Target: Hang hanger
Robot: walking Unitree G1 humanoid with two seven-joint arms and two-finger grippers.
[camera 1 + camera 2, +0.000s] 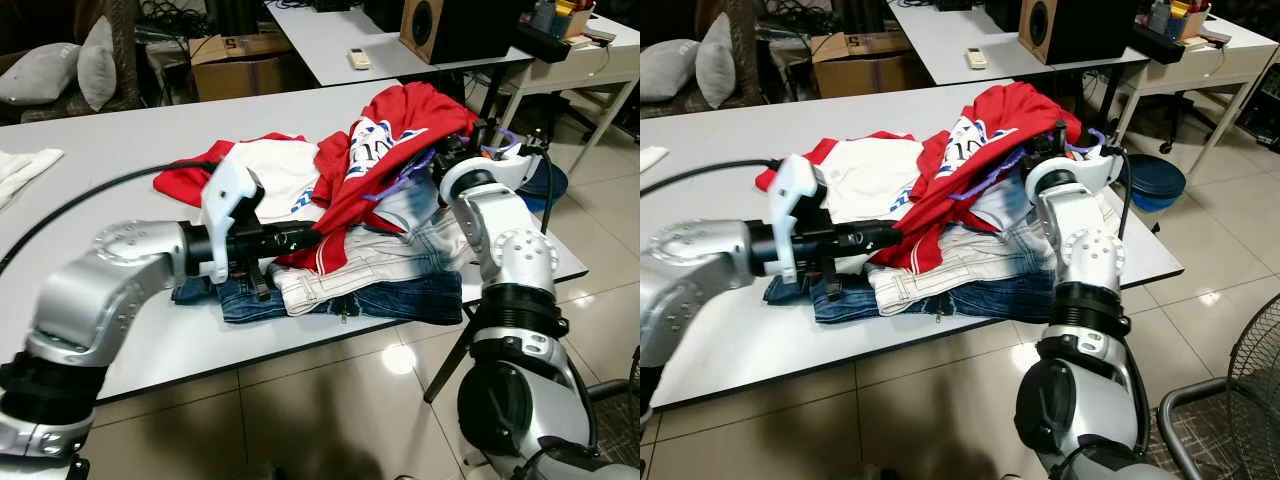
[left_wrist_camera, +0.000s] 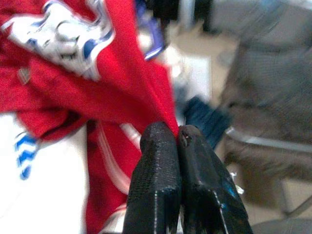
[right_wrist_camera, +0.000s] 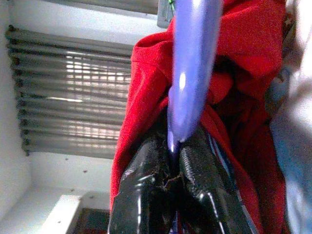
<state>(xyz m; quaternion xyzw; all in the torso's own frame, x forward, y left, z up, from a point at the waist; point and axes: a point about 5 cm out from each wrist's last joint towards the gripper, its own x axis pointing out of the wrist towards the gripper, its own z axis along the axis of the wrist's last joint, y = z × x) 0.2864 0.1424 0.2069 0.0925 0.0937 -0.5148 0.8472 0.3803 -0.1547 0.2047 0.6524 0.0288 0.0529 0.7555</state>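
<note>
office, white desks [image 1: 120, 140], speaker [image 1: 425, 25], cardboard box [image 1: 240, 62]

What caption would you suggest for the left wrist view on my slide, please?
Left gripper pinching the red shirt shut between its black fingers, purple hanger blurred beyond.

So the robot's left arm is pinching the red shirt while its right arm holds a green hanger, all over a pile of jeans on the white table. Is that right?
Nearly. The hanger is purple, not green; the right wrist view shows it clamped in the right gripper against the red shirt. The rest holds: the left gripper pinches the shirt's red fabric, above the jeans on the white table.
</note>
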